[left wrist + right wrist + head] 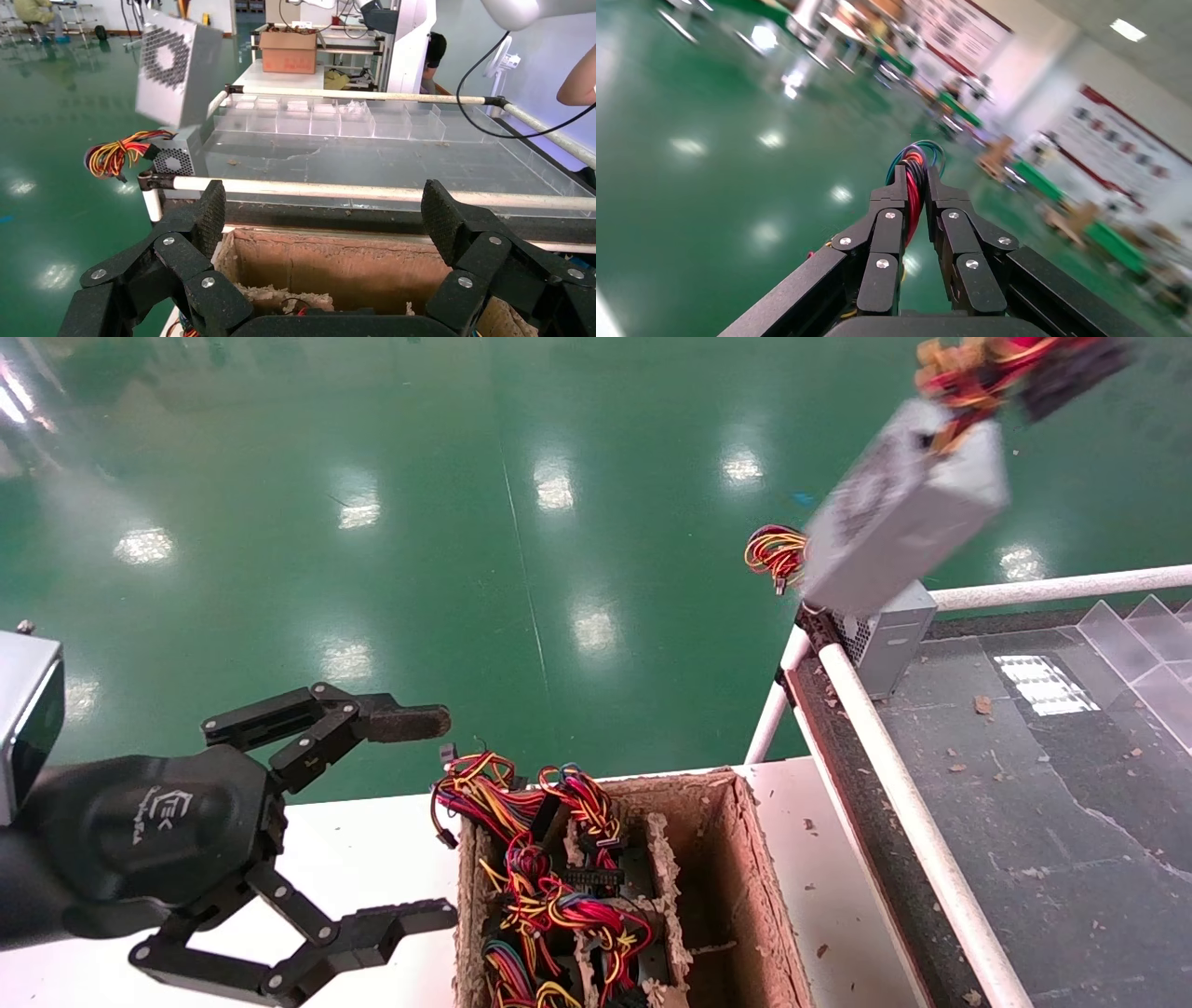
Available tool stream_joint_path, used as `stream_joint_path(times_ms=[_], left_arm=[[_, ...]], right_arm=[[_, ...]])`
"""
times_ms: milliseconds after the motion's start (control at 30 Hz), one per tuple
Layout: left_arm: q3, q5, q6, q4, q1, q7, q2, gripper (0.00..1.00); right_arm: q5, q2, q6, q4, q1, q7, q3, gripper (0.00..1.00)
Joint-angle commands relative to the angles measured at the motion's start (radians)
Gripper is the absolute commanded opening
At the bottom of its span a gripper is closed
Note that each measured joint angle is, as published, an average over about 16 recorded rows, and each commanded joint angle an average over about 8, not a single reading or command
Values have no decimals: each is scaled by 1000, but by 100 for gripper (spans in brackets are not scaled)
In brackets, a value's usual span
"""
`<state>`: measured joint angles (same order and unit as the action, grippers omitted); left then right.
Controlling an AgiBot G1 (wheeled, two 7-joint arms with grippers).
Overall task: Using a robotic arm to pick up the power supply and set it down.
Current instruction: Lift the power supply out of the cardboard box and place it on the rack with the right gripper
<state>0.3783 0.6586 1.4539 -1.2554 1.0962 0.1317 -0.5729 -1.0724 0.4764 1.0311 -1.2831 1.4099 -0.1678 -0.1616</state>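
Note:
The power supply (899,519), a grey metal box, hangs tilted in the air above the near corner of the conveyor. Its bunch of red, yellow and blue wires (978,370) runs up to the top right of the head view. In the right wrist view my right gripper (914,186) is shut on that wire bunch (914,165), red and blue strands pinched between the fingertips. The left wrist view shows the hanging box (179,67) with a round vent grille facing it. My left gripper (442,817) stands open beside the cardboard box, holding nothing.
A second grey box with a vent side (885,635) and a red-yellow wire loop (773,553) sits at the corner of the dark conveyor (1024,822), behind a white rail (894,766). A cardboard box (745,877) on the white table (372,840) holds several wired units. Clear dividers (1145,645) line the conveyor's far side.

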Motion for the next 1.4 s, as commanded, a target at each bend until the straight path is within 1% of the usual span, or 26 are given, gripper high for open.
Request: stream_joint_path(times_ms=[33, 267, 400, 500, 633, 767, 933, 1133, 1400], left_arm=[[0, 0, 0, 0, 0, 0, 0, 100], [0, 0, 0, 0, 0, 0, 0, 100], [0, 0, 0, 0, 0, 0, 0, 100], [0, 0, 0, 0, 0, 0, 0, 100], [0, 0, 0, 0, 0, 0, 0, 100], [0, 0, 0, 0, 0, 0, 0, 100], [0, 0, 0, 0, 0, 0, 0, 100], [0, 0, 0, 0, 0, 0, 0, 100], [0, 0, 0, 0, 0, 0, 0, 100]], right_arm=[[-35, -20, -13, 11, 25, -2, -4, 0], [-112, -67, -15, 122, 52, 5, -22, 0], [-137, -67, -3, 205, 40, 34, -38, 0], [-154, -53, 3, 267, 28, 58, -54, 0], [-175, -16, 10, 354, 29, 81, -77, 0], [-203, 35, 20, 443, 59, 102, -104, 0], [-250, 109, 24, 547, 123, 143, -140, 0], [-308, 197, 11, 664, 216, 185, -179, 0], [-352, 285, 8, 811, 320, 250, -209, 0]])
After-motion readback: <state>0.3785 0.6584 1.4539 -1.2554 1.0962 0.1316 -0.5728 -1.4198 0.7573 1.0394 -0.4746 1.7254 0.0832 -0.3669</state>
